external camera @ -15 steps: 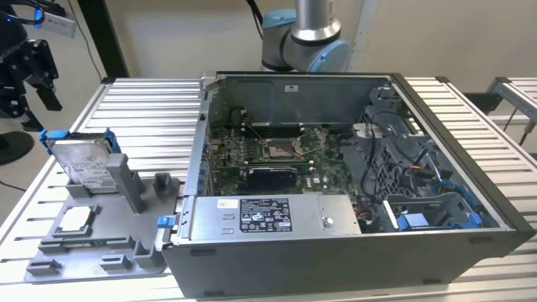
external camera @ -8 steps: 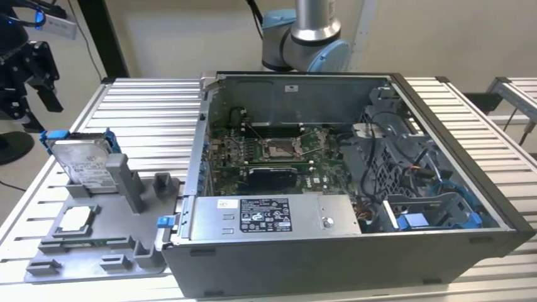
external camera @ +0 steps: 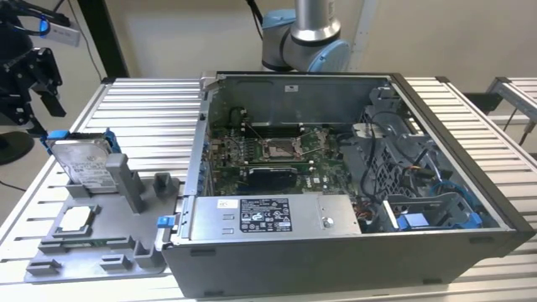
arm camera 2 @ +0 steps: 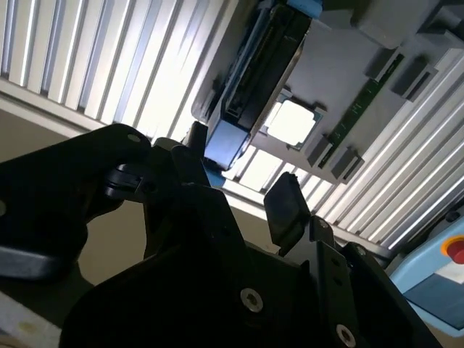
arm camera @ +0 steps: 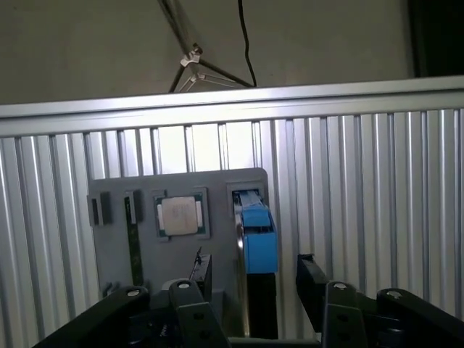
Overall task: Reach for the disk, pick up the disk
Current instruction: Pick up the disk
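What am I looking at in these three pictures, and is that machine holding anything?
This is a robot arm standing behind a ribbed metal table. One picture comes from a camera off the arm. The other two come from cameras riding near its wrist, so its black pincer shows at their edge.

On the table sits an open computer case. At the exterior view's left is a grey holder. In it the disk, a silver drive in a blue frame, stands tilted, and a small square chip lies flat near it.

The pincer is open and holds nothing. In the first wrist view its two fingers are spread apart and lined up with the disk, without touching it.
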`<move>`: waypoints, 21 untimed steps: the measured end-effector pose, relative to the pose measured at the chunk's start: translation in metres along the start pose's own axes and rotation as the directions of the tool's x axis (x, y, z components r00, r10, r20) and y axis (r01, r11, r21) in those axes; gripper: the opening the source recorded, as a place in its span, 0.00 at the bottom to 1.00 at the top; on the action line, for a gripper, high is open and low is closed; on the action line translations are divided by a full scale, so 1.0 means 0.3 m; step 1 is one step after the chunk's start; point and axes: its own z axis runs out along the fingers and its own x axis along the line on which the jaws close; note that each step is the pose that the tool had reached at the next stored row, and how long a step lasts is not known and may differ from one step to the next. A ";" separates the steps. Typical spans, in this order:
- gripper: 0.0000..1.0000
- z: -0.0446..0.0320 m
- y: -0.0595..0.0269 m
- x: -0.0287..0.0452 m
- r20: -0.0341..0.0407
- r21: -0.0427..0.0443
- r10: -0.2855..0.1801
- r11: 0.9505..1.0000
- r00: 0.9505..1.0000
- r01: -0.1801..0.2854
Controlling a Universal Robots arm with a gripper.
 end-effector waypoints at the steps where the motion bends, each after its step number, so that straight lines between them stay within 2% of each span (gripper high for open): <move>1: 1.00 0.004 0.000 0.000 0.000 0.000 0.000 1.000 1.000 0.000; 13: 1.00 0.041 -0.004 0.000 0.000 0.001 -0.001 1.000 1.000 0.001; 21: 1.00 0.086 -0.004 0.001 0.001 0.008 -0.001 1.000 1.000 0.001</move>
